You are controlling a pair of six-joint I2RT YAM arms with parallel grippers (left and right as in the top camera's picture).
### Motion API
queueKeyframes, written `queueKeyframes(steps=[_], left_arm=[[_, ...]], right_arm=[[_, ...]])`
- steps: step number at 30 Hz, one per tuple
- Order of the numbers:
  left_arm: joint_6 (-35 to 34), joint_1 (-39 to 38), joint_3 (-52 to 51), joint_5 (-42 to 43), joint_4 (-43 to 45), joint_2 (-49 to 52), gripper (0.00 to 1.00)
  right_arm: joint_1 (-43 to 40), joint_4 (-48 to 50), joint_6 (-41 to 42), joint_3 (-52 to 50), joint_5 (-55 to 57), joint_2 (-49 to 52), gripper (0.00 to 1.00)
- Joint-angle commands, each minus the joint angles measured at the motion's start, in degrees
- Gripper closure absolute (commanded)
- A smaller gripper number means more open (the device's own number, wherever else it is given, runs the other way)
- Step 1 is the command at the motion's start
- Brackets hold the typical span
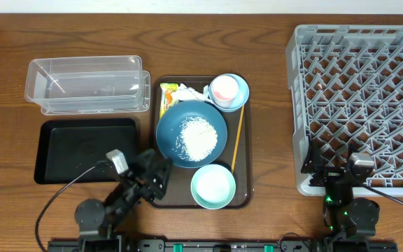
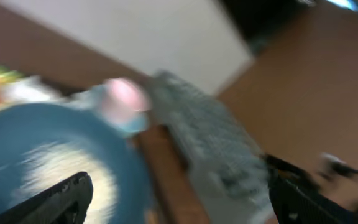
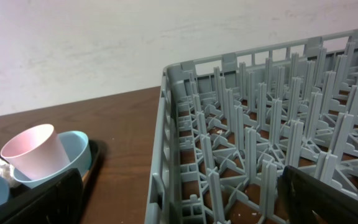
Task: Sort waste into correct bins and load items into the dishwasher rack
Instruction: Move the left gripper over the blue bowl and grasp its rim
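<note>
My left pincer is released, its two black fingers spread wide with nothing between them; its wrist view is blurred. It hangs over the near left corner of the brown serving tray. Just ahead of it, in the middle of that tray, sits the large dark blue bowl holding a heap of loose white rice grains. At the tray's near edge, just right of the pincer, is a pale blue bowl. At the tray's far edge a pink cup leans inside a second pale blue bowl, with a crumpled white tissue and a yellow-green snack wrapper to their left. A thin wooden chopstick lies along the tray's right side. Left of the tray lie the black tray, nearer me, and the clear plastic tub, farther off. My right pincer is likewise released and empty, well to the right of the tray, at the near edge of the grey dishwasher rack.
</note>
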Motion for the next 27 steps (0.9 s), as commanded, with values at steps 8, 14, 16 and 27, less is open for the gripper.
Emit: queueKeyframes(steps=[8, 14, 16, 27], left_arm=[[-6.1, 0.7, 14.5, 12.6, -1.6, 7.0, 0.07], [19.5, 0.8, 33.5, 3.8, -30.7, 26.6, 0.07], [25.2, 0.7, 40.7, -6.0, -43.2, 33.3, 0.07], [28.1, -3.2, 63.6, -2.9, -60.6, 52.5, 0.07]], right_arm=[[0.0, -0.2, -0.8, -0.1, -0.2, -0.5, 0.01], [0.0, -0.2, -0.8, -0.1, -0.2, -0.5, 0.01], [0.0, -0.2, -0.8, -0.1, -0.2, -0.5, 0.01], [0.0, -0.2, -0.8, -0.1, -0.2, -0.5, 0.01]])
